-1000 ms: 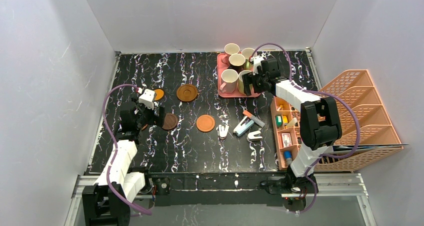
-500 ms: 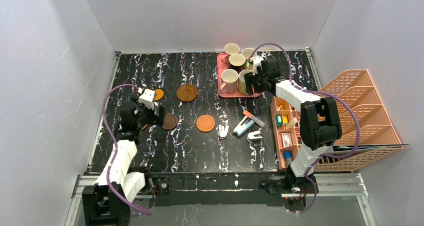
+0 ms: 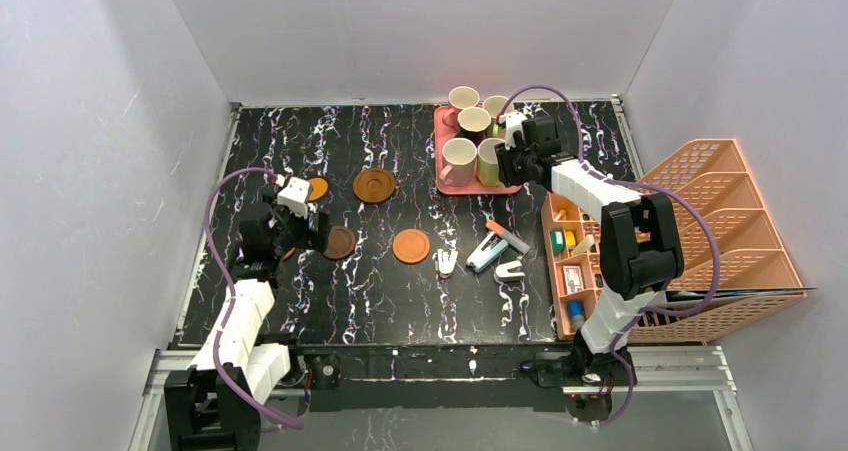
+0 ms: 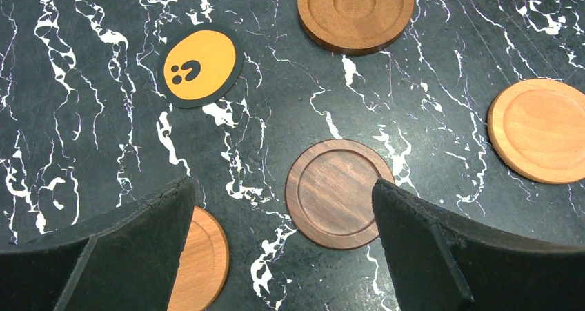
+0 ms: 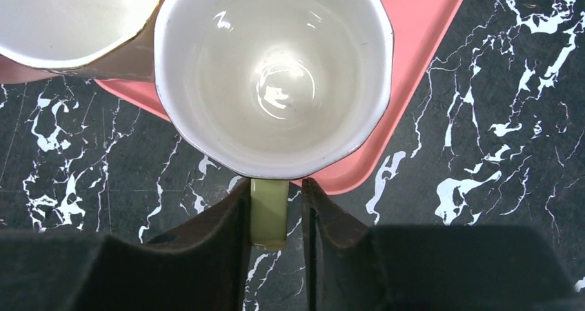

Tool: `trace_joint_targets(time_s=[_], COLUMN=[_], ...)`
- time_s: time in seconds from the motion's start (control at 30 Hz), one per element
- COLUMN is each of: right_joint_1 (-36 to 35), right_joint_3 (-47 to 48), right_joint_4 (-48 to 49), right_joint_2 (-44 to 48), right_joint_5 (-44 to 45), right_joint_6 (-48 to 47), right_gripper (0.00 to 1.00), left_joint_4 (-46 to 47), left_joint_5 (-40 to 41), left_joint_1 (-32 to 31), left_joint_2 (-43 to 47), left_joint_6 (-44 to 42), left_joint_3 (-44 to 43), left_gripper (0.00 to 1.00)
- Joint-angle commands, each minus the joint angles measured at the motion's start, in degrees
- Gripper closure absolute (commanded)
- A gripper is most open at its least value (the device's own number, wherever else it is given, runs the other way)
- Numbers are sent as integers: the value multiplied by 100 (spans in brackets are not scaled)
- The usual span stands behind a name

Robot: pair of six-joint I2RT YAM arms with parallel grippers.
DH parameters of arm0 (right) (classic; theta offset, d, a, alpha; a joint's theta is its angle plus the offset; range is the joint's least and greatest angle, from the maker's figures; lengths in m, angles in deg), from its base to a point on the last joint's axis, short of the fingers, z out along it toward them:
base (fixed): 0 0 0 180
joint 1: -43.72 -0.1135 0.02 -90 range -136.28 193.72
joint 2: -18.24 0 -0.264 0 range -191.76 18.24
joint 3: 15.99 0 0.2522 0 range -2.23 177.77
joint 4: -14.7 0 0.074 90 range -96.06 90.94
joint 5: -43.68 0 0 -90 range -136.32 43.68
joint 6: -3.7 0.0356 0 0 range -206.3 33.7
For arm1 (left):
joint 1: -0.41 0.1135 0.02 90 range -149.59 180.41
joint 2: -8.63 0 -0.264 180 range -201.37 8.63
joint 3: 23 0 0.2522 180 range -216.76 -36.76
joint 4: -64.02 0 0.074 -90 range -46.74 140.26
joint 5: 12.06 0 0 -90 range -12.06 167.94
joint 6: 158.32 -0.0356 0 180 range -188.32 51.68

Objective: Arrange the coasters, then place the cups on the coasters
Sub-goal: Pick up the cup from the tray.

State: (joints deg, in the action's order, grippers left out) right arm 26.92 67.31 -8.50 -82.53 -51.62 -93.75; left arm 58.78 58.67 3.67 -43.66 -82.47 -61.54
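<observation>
Several cups stand on the pink tray point(image 3: 440, 121) at the back right. The yellow-green cup point(image 5: 276, 76) sits on the tray's near corner beside a pink cup point(image 5: 69, 14). My right gripper point(image 5: 276, 183) has closed in on its handle point(image 5: 269, 214): the left pad is against it and the right pad nearly touches. On the left lie an orange black-edged coaster point(image 4: 200, 66), a rimmed brown one point(image 4: 355, 11), a dark walnut one point(image 4: 338, 194), an orange one point(image 4: 541, 128) and a light one point(image 4: 200, 256). My left gripper point(image 4: 281, 187) hangs wide open above the walnut and light coasters, holding nothing.
A peach organiser point(image 3: 570, 261) with small items and stacked orange baskets point(image 3: 720, 231) fill the right side. A light-blue stapler, an orange-grey tool and white clips point(image 3: 446, 261) lie on the black marbled table between the coasters and the organiser.
The right gripper's jaws have drawn in from wide apart onto the yellow-green cup's handle. Neither arm has shifted noticeably.
</observation>
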Motion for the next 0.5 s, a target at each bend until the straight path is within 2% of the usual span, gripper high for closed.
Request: trace_joint_targets(time_s=[0.0, 0.27, 0.47], right_joint_1=[-17, -16, -17], right_joint_3=[26, -5, -67], right_joint_4=[180, 154, 189], right_joint_2=[183, 354, 503], right_joint_5=[-49, -140, -186], right_joint_6=[-45, -89, -104], right_gripper=[64, 98, 99], left_joint_4=[65, 60, 70], left_joint_5=[-57, -95, -82], left_joint_1=[34, 34, 34], left_joint_2=[104, 11, 21], left_joint_6=[-61, -54, -53], left_joint_3=[53, 21, 29], left_gripper=[2, 2, 2])
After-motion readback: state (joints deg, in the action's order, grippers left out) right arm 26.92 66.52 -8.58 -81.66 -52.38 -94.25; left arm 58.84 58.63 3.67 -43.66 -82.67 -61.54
